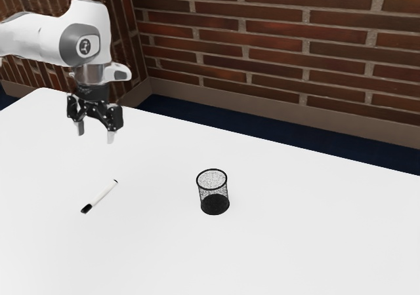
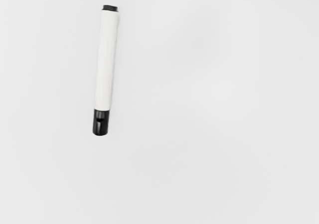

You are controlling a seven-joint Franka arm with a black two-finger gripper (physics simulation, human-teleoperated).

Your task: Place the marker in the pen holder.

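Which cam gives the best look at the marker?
The wrist view: the marker appears large, whole and unobstructed, its white barrel, long black end and short black end all distinct. The exterior view shows it much smaller, lying on the table, to that view's left of the upright pen holder.

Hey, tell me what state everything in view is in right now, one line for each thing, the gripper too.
White cylindrical marker with black ends: lying on its side on the table, capped.
Round black mesh pen holder: upright, empty.
Black two-finger gripper: open, holding nothing, raised above the table.
White flat-topped table: level.
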